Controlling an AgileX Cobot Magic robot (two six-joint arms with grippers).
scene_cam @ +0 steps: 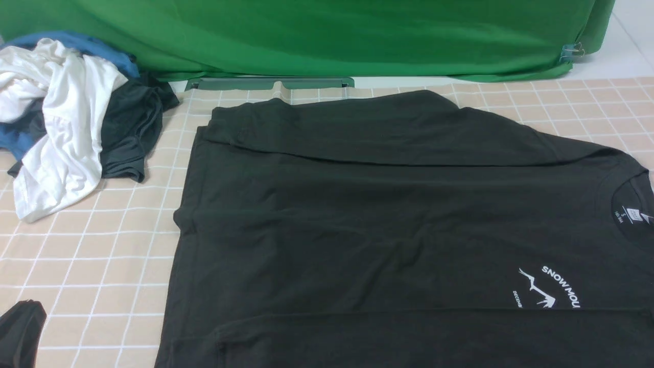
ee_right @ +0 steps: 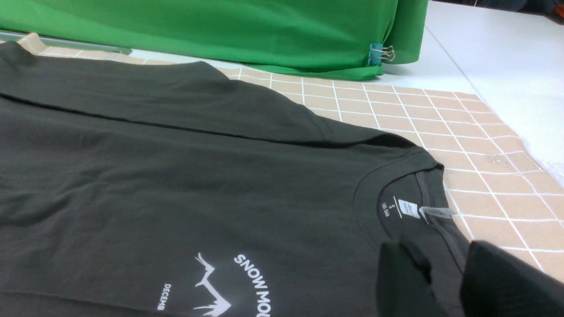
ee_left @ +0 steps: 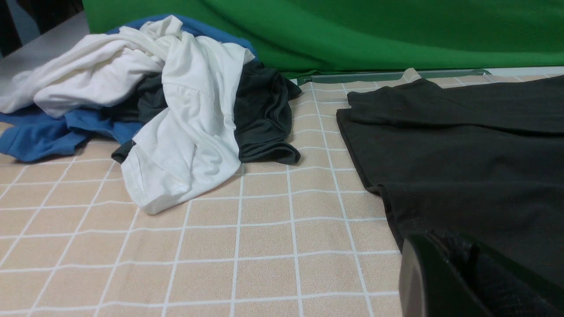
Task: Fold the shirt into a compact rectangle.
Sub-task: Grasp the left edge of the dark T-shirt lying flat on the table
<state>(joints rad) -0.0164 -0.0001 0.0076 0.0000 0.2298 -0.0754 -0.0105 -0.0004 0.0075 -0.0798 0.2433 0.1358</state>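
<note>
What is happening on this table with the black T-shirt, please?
A two-armed robot is folding the black T-shirt, which lies flat on the checked tablecloth. Its far and near sides are already turned in, and its collar is to the robot's right. The right gripper, fingers apart, is in the air short of the collar and seems to grip nothing. The left gripper, shut and empty, is by the hem end. A pile of other clothes lies at the far left.

- The shirt (scene_cam: 388,230) runs off the front view's right and bottom edges.
- Its chest lettering (scene_cam: 561,286) breaks off after "SNOW MOU".
- Fine print on its neck label (ee_right: 407,208) is too small to read.
</note>
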